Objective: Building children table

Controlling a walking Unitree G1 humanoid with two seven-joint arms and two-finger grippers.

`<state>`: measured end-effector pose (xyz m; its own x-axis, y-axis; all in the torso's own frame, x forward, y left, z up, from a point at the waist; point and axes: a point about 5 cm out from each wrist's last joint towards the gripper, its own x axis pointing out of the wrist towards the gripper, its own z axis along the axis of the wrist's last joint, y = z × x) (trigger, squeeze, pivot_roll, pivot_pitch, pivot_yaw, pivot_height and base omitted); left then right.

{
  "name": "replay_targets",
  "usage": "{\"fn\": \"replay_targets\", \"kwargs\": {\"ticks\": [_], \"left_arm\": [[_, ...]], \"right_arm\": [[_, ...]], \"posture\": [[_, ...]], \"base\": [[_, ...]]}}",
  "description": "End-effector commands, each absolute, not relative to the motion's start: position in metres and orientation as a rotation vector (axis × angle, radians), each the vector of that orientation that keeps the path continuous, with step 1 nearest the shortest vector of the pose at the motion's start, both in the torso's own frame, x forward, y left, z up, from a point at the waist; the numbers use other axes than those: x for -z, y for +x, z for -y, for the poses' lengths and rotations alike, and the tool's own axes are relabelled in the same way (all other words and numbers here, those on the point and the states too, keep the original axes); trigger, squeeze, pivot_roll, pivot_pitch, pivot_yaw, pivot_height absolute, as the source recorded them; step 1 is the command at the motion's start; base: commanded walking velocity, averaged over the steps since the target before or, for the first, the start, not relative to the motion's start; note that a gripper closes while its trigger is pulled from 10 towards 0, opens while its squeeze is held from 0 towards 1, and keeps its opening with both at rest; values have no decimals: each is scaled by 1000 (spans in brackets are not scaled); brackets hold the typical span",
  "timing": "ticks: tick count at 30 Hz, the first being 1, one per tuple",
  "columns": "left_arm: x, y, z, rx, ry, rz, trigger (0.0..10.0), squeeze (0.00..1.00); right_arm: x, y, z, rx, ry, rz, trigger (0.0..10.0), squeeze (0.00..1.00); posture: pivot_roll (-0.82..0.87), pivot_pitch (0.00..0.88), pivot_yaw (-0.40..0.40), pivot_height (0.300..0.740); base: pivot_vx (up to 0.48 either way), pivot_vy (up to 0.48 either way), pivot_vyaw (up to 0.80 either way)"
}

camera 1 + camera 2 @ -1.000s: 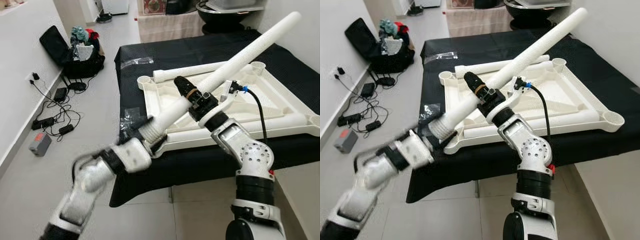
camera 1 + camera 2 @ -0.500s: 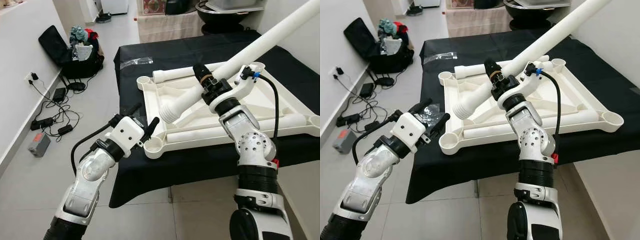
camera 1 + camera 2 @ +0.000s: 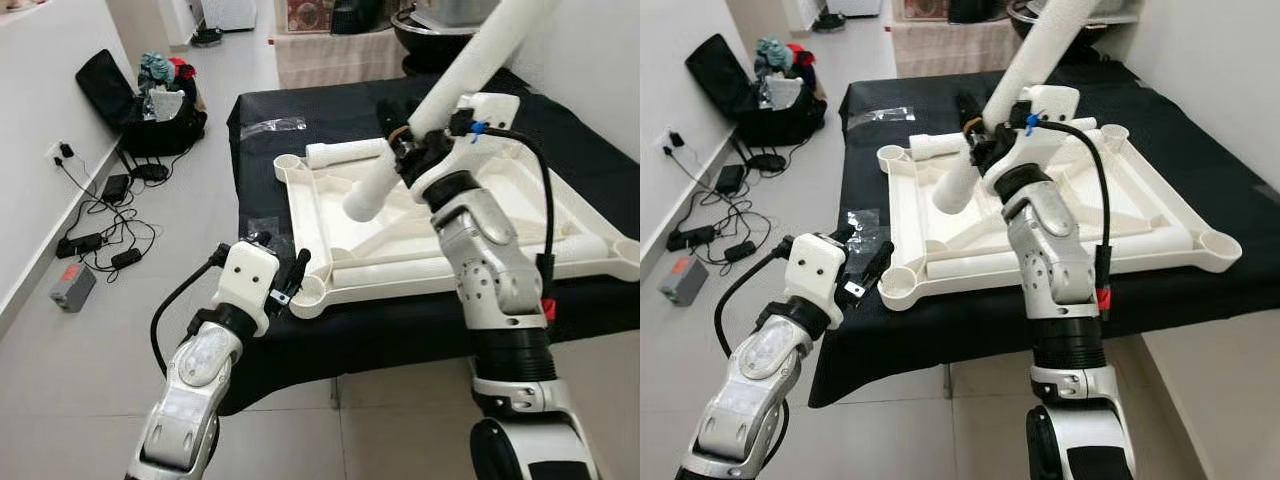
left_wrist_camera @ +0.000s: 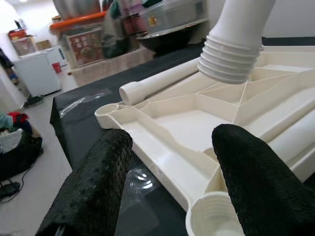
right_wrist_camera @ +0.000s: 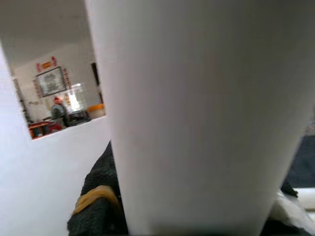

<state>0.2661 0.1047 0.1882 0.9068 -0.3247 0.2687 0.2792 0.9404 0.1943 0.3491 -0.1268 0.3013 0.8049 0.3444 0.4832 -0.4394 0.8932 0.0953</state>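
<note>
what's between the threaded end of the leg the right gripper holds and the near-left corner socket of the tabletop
Nothing visible blocks it. The right gripper holds the white leg tilted, its threaded end hanging in open air above the upturned tabletop. The near-left corner socket is open and empty. The left gripper hovers open just beside that socket, not over it.

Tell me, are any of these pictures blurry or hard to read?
Both eye views are sharp and evenly lit. In the left wrist view the black fingers are soft while the white plastic tabletop is crisp. In the right wrist view the white plastic table leg sits very close, blurred and featureless.
</note>
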Motion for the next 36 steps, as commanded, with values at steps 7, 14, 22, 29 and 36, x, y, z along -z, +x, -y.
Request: {"fn": "replay_targets", "kwargs": {"ticks": [7,14,22,29,36], "left_arm": [[-158,240,-89,383,119,182,10000,0],[-151,226,-89,420,97,115,10000,0],[-154,212,-85,449,74,96,10000,0],[-157,197,-85,467,58,68,10000,0],[-161,186,-87,530,78,52,10000,0]], "right_arm": [[-282,353,96,-752,157,422,10000,0],[-287,363,87,-904,130,405,10000,0],[-286,365,78,-1075,70,373,10000,0],[-280,368,75,-1219,-22,315,10000,0],[-285,370,81,-1298,-68,308,10000,0]], "posture": [[60,70,-43,740],[76,87,-76,740],[84,131,-93,740],[90,177,-107,740],[93,224,-110,740]], "base": [[0,0,0],[0,0,0],[0,0,0],[0,0,0],[0,0,0]]}}
